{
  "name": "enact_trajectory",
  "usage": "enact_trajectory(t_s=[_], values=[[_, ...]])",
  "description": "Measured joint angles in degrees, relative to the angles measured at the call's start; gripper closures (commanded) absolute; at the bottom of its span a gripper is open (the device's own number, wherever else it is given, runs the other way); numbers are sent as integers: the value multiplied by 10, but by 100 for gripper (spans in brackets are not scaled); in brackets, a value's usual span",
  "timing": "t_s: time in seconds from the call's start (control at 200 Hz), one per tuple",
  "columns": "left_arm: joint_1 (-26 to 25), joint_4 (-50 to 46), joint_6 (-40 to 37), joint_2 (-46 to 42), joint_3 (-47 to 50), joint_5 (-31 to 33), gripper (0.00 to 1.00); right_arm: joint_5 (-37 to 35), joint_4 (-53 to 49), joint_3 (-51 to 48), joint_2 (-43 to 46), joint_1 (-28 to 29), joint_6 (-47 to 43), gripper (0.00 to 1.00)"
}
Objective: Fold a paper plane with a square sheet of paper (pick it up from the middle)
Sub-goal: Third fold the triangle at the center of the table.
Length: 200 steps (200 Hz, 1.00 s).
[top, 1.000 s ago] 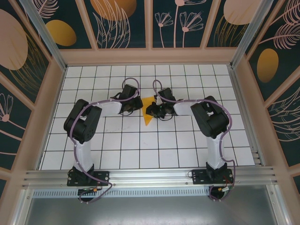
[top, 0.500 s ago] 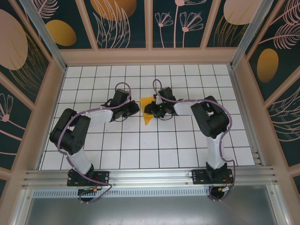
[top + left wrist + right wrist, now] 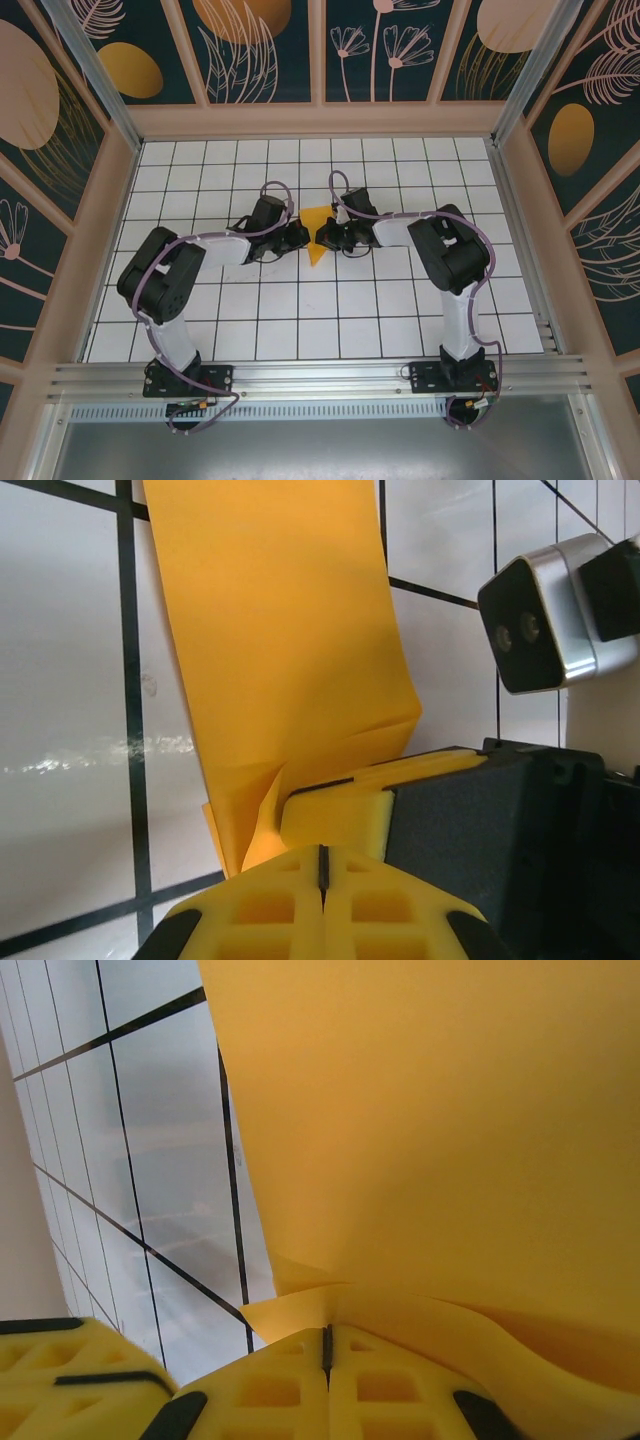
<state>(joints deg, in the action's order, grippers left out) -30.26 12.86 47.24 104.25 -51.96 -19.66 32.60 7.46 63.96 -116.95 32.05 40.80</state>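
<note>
On the table: the white tiled table (image 3: pixel 400 320) with black grid lines carries a folded orange-yellow paper wedge (image 3: pixel 315 247). It lies just past the middle toward 12 o'clock, with its point aimed at 6 o'clock.
Left hand: my left hand (image 3: pixel 299 237) sits at the wedge's 9 o'clock, touching its edge. Its yellow fingers (image 3: pixel 260 910) are pressed fully together. The paper runs down to their tips, but I cannot tell whether any of it is caught.
Right hand: my right hand (image 3: pixel 323 236) sits at the wedge's 3 o'clock, fully closed, nipping a raised fold of the paper at its tips.
Between the hands: in the left wrist view, my right hand's yellow finger lies against the wedge, just beside my left tips.
</note>
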Motion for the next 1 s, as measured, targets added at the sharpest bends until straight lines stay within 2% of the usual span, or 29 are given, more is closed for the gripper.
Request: enact_trajectory(t_s=[0.365,1.001], values=[[-1,-9,0,46,-41,23,100,0,0,0,0,0,0,100],[-1,-33,-7,64,-49,41,100,4,12,-9,4,-1,0,100]])
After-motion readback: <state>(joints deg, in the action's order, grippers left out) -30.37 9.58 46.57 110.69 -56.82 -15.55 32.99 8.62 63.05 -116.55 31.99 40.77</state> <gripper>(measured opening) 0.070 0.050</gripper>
